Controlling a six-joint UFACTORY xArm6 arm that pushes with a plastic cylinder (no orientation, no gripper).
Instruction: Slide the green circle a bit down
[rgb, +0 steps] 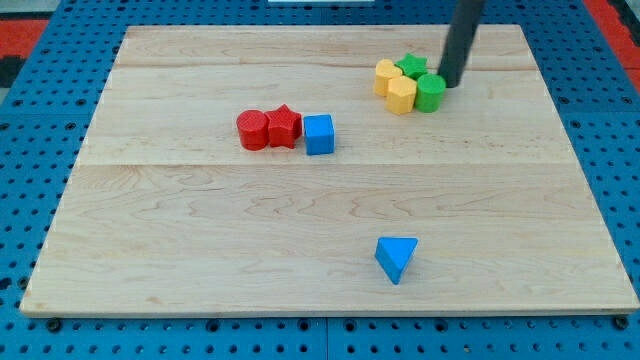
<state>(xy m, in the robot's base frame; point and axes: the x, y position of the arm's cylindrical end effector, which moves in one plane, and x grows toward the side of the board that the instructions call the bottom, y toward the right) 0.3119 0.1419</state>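
Note:
The green circle (431, 92) stands at the view's upper right of the wooden board (200, 260), in a tight cluster. It touches a yellow block (402, 96) on its left, with a green star (411, 67) and another yellow block (386, 75) just above. My tip (451, 85) rests on the board right beside the green circle's upper right edge, touching or almost touching it. The dark rod rises from there out of the view's top.
A red cylinder (252, 130), a red star (284, 126) and a blue cube (319, 134) stand in a row left of centre. A blue triangle (397, 258) lies at the lower middle right. Blue pegboard surrounds the board.

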